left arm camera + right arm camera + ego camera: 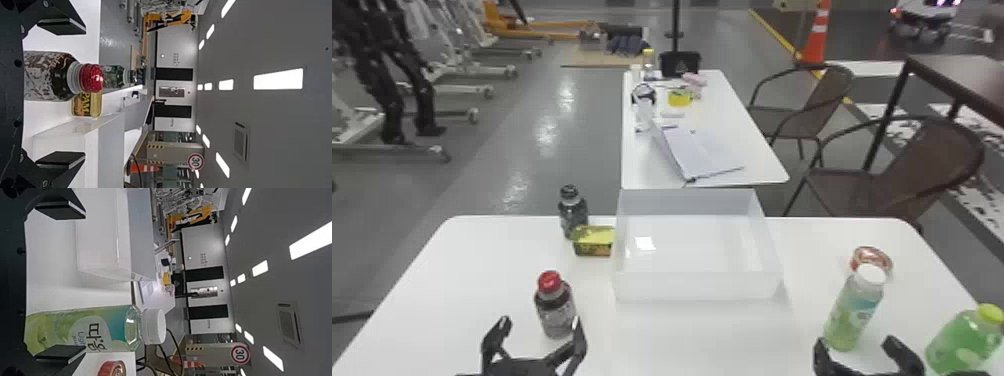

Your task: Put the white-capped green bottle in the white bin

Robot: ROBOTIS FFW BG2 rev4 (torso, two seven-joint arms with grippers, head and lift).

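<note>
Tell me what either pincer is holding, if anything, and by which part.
Nothing is held. The left pincer is open near the red-capped bottle; the right pincer is open too, not closed on the white-capped green bottle.

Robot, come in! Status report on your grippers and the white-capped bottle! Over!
Left gripper and right gripper open, holding nothing. White-capped green bottle upright, right of the white bin. Bin's wall probably the only thing in the way.

— How do we hold our left gripper [540, 325]?
— Open, its two black fingers wide apart.
— And our right gripper [855, 344]?
— Open too, at the head view's bottom edge.
</note>
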